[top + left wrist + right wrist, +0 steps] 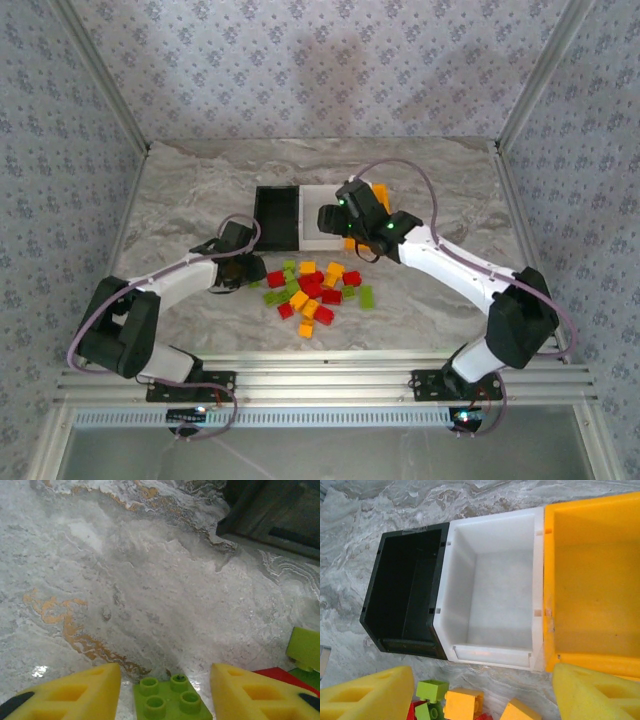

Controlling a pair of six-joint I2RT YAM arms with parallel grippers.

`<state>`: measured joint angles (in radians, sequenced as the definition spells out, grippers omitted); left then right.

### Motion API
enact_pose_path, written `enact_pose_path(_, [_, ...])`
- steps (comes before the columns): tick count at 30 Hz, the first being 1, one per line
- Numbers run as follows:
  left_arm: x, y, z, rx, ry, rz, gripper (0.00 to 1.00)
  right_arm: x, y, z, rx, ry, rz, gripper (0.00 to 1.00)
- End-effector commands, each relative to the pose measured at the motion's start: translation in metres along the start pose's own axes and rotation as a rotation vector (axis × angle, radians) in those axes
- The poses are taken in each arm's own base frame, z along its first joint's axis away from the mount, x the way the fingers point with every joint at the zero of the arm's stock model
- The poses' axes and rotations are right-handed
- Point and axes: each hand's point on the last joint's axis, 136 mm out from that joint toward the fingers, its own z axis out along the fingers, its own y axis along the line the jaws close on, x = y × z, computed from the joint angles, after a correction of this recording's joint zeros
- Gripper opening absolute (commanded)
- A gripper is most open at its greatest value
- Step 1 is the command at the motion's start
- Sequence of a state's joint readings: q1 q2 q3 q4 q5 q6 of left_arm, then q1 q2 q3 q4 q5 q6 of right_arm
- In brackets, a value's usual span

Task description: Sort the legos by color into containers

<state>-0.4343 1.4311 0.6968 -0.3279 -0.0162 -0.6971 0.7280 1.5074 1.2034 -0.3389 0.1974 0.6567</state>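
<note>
The legos [315, 290] lie in a loose heap of red, orange-yellow and lime on the marble-patterned bench [180, 190], just in front of the row of 3 bins: black bin [407, 605], white bin [495, 600] and orange bin [595, 580], all 3 empty as far as can be seen.

One lime brick [170, 700] with 4 studs sits upright between the foam fingers of the left hand [165, 690]. That hand is spread, with a gap showing on one side, so it is not yet gripping. The right hand [482, 690] is also spread and holds nothing, above the white bin.

I judge the bricks to be light, rigid and smooth, liable to slip or tip. The flat opposite side walls, below the studs, are the best place to take hold.

No brand, label or writing can be read anywhere.
</note>
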Motion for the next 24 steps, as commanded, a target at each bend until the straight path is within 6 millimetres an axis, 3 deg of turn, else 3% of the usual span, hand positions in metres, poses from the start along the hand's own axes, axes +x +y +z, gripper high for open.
enact_pose_path(1, [0.007, 0.0, 0.001, 0.009, 0.006, 0.004, 0.44, 0.001, -0.014, -0.003, 0.037, -0.017, 0.006, 0.75])
enact_pose_path(7, [0.021, 0.012, 0.0, -0.028, 0.038, 0.006, 0.43, 0.001, -0.019, -0.004, 0.044, -0.021, 0.015, 0.75])
enact_pose_path(11, [0.022, 0.01, -0.003, -0.016, 0.038, -0.002, 0.33, 0.001, -0.024, -0.005, 0.052, -0.022, 0.029, 0.75])
enact_pose_path(14, [0.014, 0.001, -0.017, 0.01, 0.007, -0.001, 0.27, 0.0, -0.028, -0.009, 0.054, -0.027, 0.036, 0.75])
enact_pose_path(17, [-0.006, -0.022, -0.042, 0.069, -0.044, 0.011, 0.25, 0.001, -0.036, -0.014, 0.066, -0.03, 0.051, 0.75])
enact_pose_path(20, [-0.04, -0.055, -0.071, 0.13, -0.127, 0.028, 0.25, 0.007, -0.047, -0.018, 0.079, -0.032, 0.062, 0.75])
enact_pose_path(24, [-0.088, -0.08, -0.081, 0.089, -0.221, 0.066, 0.25, 0.022, -0.063, -0.021, 0.105, -0.007, 0.076, 0.75])
